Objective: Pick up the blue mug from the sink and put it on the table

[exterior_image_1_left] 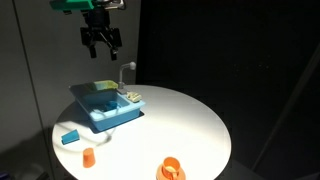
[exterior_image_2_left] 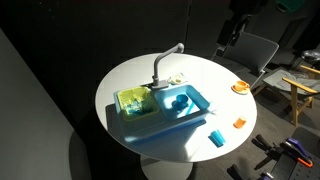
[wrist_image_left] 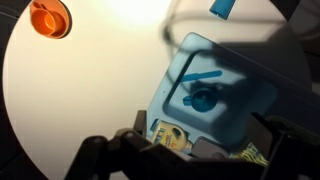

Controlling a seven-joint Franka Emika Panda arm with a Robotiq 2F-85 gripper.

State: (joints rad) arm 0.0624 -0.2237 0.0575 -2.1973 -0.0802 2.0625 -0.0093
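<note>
The blue mug (wrist_image_left: 203, 100) stands in the basin of the light-blue sink (wrist_image_left: 163, 92), its handle pointing left in the wrist view. It also shows in an exterior view (exterior_image_2_left: 180, 101) inside the sink (exterior_image_2_left: 196, 113). The sink (exterior_image_1_left: 110, 121) sits on the round white table (exterior_image_1_left: 180, 120), with its white faucet (exterior_image_2_left: 165, 60) at the back. My gripper (exterior_image_1_left: 100, 42) hangs open and empty high above the sink. In the wrist view its dark fingers (wrist_image_left: 195, 160) frame the bottom edge, well above the mug.
A yellow-green drying basket sits in one side of the sink. A small blue cup (exterior_image_2_left: 215, 137), a small orange cup (exterior_image_2_left: 239, 123) and an orange dish (exterior_image_2_left: 240, 88) rest on the table. A chair and clutter stand beyond the table.
</note>
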